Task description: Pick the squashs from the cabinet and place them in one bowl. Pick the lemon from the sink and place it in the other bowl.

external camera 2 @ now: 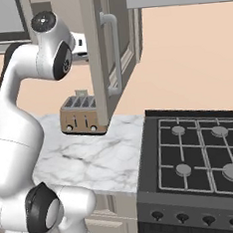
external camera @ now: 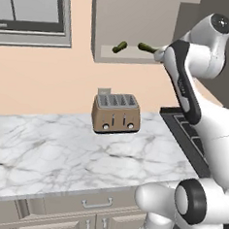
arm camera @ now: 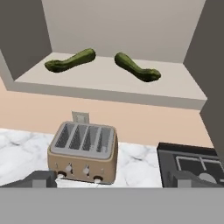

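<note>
Closest to me, the white arm with its dark joints climbs from the base and bends up toward the wall. Its two-finger gripper (arm camera: 112, 180) shows in the hand view, the small dark fingertips (arm camera: 40, 178) standing wide apart at the two lower corners with nothing between them.

Below the hand runs the white, grey-veined marble counter (external camera: 59, 156), with beige drawer fronts and metal handles along its front edge. On it, near the wall, sits the copper-brown four-slot toaster (external camera: 116, 113), knobs facing the room. The right base view adds what the left one barely catches: the black gas stove (external camera 2: 202, 156) with four round burners and a row of knobs, set just beside the counter's end. That view also shows the cabinet's open door (external camera 2: 99, 55) edge-on, with its pale curved handle.

Higher and farther, the beige-grey boxy wall cabinet (external camera: 135, 25) hangs open above the toaster. The hand view looks straight into it: the two dark green, curved squashs lie on the flat shelf, the left squash (arm camera: 71, 61) and the right squash (arm camera: 137, 68) apart from each other, both clear of the gripper. The left base view shows a grey-framed window (external camera: 32, 12) on the peach wall.
</note>
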